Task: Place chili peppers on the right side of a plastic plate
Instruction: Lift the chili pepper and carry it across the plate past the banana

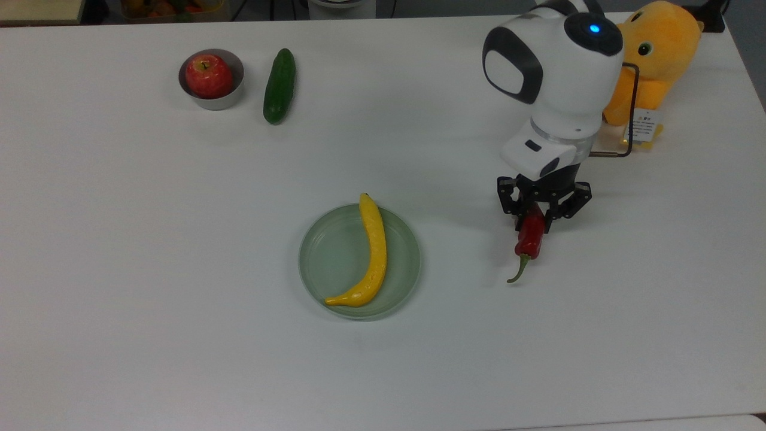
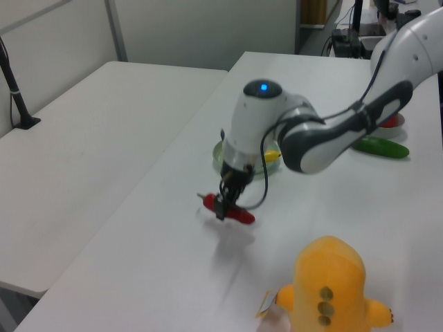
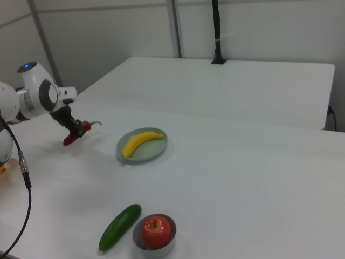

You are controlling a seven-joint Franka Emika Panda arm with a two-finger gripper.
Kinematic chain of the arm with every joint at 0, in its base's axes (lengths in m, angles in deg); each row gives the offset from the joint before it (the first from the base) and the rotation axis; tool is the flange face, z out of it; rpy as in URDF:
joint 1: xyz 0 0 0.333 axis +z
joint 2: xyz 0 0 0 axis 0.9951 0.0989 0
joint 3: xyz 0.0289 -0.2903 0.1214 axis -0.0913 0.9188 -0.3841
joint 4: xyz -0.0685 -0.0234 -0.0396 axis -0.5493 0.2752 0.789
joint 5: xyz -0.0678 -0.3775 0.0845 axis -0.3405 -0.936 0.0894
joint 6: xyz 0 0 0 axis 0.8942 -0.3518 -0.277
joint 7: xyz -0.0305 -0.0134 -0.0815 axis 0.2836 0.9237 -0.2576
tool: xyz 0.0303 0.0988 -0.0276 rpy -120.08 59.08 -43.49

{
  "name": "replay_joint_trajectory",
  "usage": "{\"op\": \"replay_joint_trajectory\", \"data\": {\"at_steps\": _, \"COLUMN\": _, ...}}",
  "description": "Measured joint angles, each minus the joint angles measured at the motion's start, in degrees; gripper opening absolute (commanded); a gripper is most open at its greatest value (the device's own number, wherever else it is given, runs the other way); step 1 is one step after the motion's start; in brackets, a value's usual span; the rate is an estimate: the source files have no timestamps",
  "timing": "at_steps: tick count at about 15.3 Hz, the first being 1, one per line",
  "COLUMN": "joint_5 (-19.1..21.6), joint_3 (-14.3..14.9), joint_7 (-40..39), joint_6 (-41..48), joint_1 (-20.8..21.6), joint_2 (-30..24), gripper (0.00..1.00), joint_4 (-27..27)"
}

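Red chili pepper (image 1: 531, 237) clamped in claw (image 1: 534, 214); plush's tag (image 1: 643, 126) unreadable

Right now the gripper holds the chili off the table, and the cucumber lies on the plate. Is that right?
One thing is wrong: the banana lies on the plate, as the top view shows. The cucumber lies on the table beside the bowl. The rest stands: the gripper is shut on the chili, which the right view shows lifted off the table.
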Motion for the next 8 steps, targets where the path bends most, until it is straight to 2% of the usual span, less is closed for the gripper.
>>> {"op": "replay_joint_trajectory", "data": {"at_steps": 4, "joint_5": -0.4, "joint_3": -0.7, "joint_7": -1.5, "joint_6": 0.3, "joint_1": -3.7, "joint_2": -7.0, "gripper": 0.0, "joint_4": -2.1}}
{"op": "replay_joint_trajectory", "data": {"at_steps": 8, "joint_5": -0.4, "joint_3": -0.9, "joint_7": -10.0, "joint_6": 0.5, "joint_1": -9.0, "joint_2": -13.8, "gripper": 0.0, "joint_4": -7.9}}
